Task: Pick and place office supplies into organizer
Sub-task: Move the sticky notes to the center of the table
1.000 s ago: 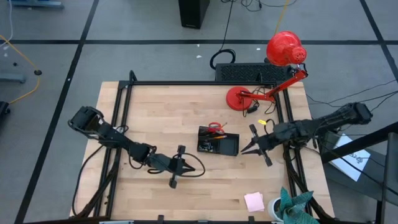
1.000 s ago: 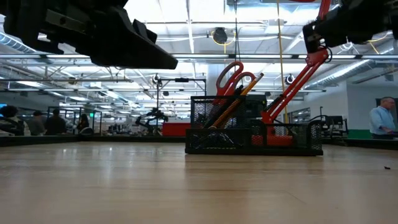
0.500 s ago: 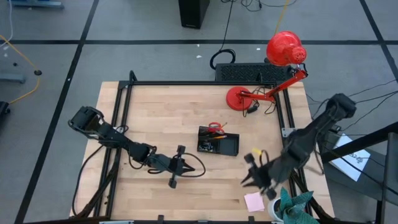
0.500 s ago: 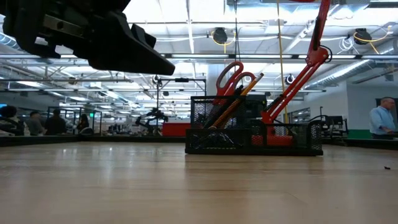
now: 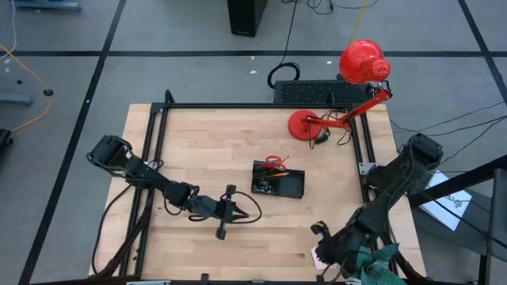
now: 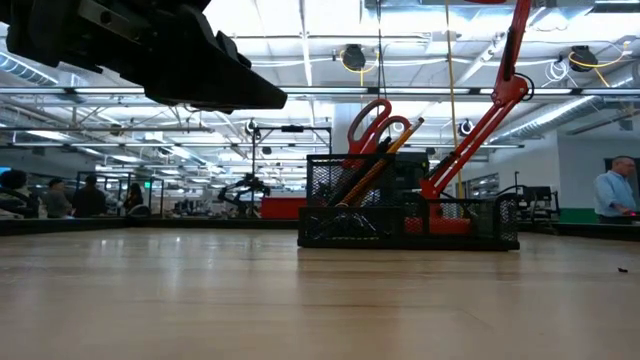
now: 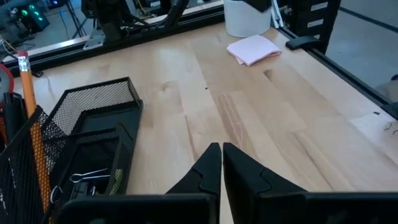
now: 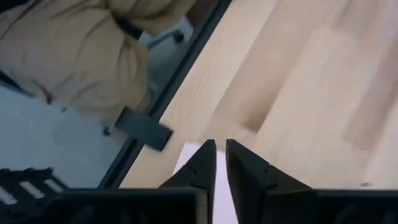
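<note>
The black mesh organizer (image 5: pixel 277 181) stands mid-table with red-handled scissors (image 6: pixel 374 118) and an orange pencil (image 7: pixel 32 118) upright in its tall compartment. Binder clips (image 7: pixel 87 178) lie in its low tray. The pink sticky-note pad (image 5: pixel 317 259) lies flat near the table's near right corner. My right gripper (image 5: pixel 322 250) hangs shut over the pad, slanting down, with the pad's pale edge (image 8: pixel 188 157) just beyond its tips (image 8: pixel 219 149); whether it touches the pad I cannot tell. My left gripper (image 7: pixel 221 154) waits shut and empty, left of the organizer (image 7: pixel 93 137).
A white cup (image 7: pixel 247 15) and a teal leafy plant sit at the near right corner beside the pad (image 7: pixel 254 48). The red lamp's base (image 5: pixel 304 125) stands at the far right. The black frame rail (image 8: pixel 146 127) runs along the near edge, with tan fabric (image 8: pixel 74 50) beyond it.
My right gripper has swung from beside the organizer's right side toward the table's near right corner and has tipped further downward; it now hangs over the pink pad. It has left the low view. The organizer and pad have kept their places.
</note>
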Robot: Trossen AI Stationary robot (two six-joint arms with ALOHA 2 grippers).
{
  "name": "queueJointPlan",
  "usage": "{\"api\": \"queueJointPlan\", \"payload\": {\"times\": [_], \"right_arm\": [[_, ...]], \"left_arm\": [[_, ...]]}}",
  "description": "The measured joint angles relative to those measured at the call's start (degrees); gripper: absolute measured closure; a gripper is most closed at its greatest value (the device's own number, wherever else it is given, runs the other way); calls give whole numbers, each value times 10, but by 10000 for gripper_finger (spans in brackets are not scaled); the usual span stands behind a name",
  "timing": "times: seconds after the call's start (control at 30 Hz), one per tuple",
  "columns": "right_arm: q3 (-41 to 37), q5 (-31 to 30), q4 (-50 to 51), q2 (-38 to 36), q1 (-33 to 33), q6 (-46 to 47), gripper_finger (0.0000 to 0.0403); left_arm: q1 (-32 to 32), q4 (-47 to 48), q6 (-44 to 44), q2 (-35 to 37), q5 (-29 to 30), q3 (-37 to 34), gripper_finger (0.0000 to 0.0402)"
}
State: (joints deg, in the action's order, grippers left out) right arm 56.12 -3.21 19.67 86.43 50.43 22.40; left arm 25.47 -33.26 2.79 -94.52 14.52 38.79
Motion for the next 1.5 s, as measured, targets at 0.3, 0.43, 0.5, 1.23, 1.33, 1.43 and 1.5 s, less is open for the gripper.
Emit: {"api": "queueJointPlan", "payload": {"times": [0.3,0.43,0.5,1.23,1.33,1.43,1.5], "right_arm": [[0,94,8,48,-9,54,401],[0,111,9,63,-12,58,402],[0,124,4,75,-17,61,402],[1,134,-53,183,-93,-29,402],[0,107,-58,183,-116,-51,402],[0,87,-52,183,-144,-67,402],[0,74,-51,183,-162,-73,402]], "left_arm": [[0,0,-3,0,0,0,398],[0,0,-1,0,0,0,390],[0,1,-1,0,0,0,381],[0,6,-2,0,0,0,382],[0,8,-2,0,0,0,393],[1,11,-3,0,0,0,398],[1,14,-3,0,0,0,395]]}}
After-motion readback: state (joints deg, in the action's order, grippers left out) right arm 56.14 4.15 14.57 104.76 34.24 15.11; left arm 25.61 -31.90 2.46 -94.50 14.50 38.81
